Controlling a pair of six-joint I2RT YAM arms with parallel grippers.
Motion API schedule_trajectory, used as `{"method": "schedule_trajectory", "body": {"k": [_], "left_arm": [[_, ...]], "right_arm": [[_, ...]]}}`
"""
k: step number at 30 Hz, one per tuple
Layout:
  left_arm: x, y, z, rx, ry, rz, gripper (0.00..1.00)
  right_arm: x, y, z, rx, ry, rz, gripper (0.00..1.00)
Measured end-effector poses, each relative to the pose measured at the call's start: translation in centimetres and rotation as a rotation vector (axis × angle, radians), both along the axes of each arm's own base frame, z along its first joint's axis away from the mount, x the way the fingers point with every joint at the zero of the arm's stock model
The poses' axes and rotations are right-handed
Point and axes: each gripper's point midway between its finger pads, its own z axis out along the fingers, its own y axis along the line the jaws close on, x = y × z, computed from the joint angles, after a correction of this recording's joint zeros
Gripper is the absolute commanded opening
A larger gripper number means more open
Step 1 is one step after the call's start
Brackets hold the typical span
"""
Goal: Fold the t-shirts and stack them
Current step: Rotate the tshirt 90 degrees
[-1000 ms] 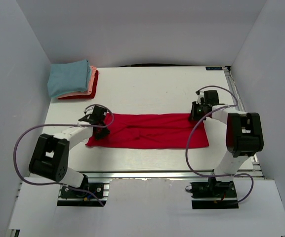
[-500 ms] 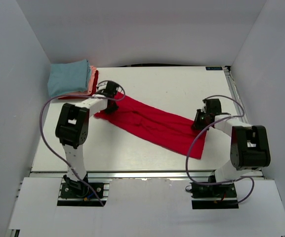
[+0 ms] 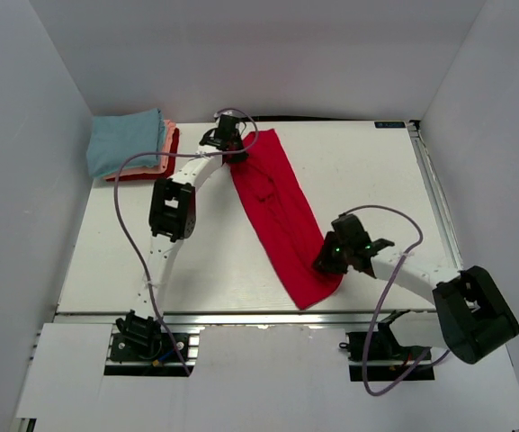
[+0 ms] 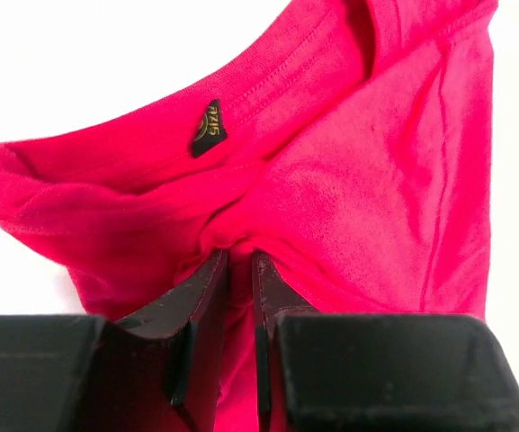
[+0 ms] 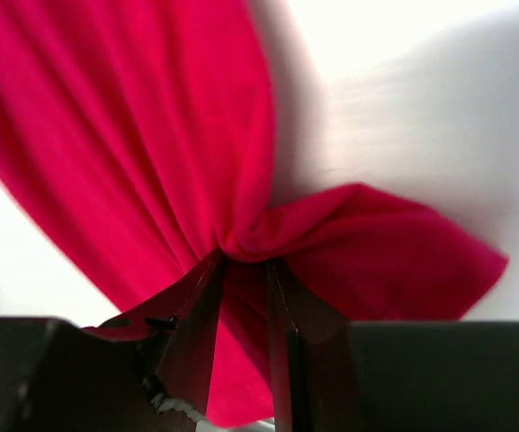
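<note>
While the top view looks down on the tabletop [image 3: 376, 180], my left fingers [image 3: 233, 149] are far out at the back, clamped on one end of the red shirt [image 3: 281, 211]. My right fingers [image 3: 325, 262] are near the front edge, clamped on the shirt's other end. Between them the red shirt lies as a long narrow band, slanting from back centre toward the front, a little right of centre. Its front tip reaches past my right fingers toward the near edge. At the back left corner sits the stack [image 3: 133, 148], with light blue on top, salmon-pink under it and red at the bottom. It is near my left fingers, to their left, and apart from the red shirt.

From the left wrist, my left fingers [image 4: 203, 301] are nearly together, with a bunch of the red shirt [image 4: 358, 180] pinched between them. The collar [image 4: 268, 81] curves across above, a small black label [image 4: 209, 128] sewn inside it, and white tabletop shows beyond.

From the right wrist, my right fingers [image 5: 198, 319] are pressed close on a gathered fold of the red shirt [image 5: 133, 135]. The cloth fans away from the pinch, with one broad sheet to the upper left and a shorter lobe to the right. It hangs over the white tabletop, where it throws a shadow.
</note>
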Motion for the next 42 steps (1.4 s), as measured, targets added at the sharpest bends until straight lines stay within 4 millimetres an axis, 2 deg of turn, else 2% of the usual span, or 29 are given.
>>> {"method": "schedule_trajectory", "body": {"k": [2, 7, 12, 15, 21, 25, 28, 30, 35, 39, 42], "left_arm": [[1.0, -2.0, 0.0, -0.043, -0.029, -0.049, 0.26], [2.0, -5.1, 0.1, -0.125, -0.079, -0.126, 0.26], [2.9, -6.6, 0.1, -0.194, -0.116, -0.160, 0.26], [3.4, -6.8, 0.1, -0.223, -0.131, -0.161, 0.26], [4.5, -5.9, 0.2, -0.304, -0.140, -0.137, 0.25], [5.9, -3.5, 0.3, -0.346, -0.152, -0.095, 0.23], [6.7, -1.4, 0.3, -0.354, -0.156, -0.062, 0.24], [7.1, -0.5, 0.4, -0.362, -0.160, -0.057, 0.31], [7.0, -0.7, 1.0, -0.391, -0.192, -0.097, 0.43], [6.1, -1.5, 1.8, -0.370, -0.188, -0.139, 0.51], [5.2, -2.3, 2.9, -0.356, -0.175, -0.174, 0.56]], "right_arm": [[-1.1, 2.1, 0.0, 0.030, -0.004, 0.016, 0.32], [-3.1, 8.6, 0.1, 0.088, -0.015, 0.081, 0.36], [-4.4, 14.7, 0.4, 0.117, -0.019, 0.140, 0.40], [-4.5, 16.5, 0.4, 0.114, -0.027, 0.147, 0.40], [-4.5, 16.2, 0.4, 0.111, -0.037, 0.106, 0.42], [-4.6, 15.4, 0.5, 0.100, -0.048, 0.086, 0.47], [-4.4, 15.3, 0.6, 0.099, -0.056, 0.085, 0.56], [-4.3, 15.4, 0.8, 0.096, -0.074, 0.096, 0.60], [-4.0, 14.2, 1.3, 0.007, -0.161, 0.166, 0.64], [-2.9, 13.6, 3.3, -0.047, -0.272, 0.233, 0.65], [-1.3, 14.5, 7.0, -0.046, -0.389, 0.265, 0.66]]}}
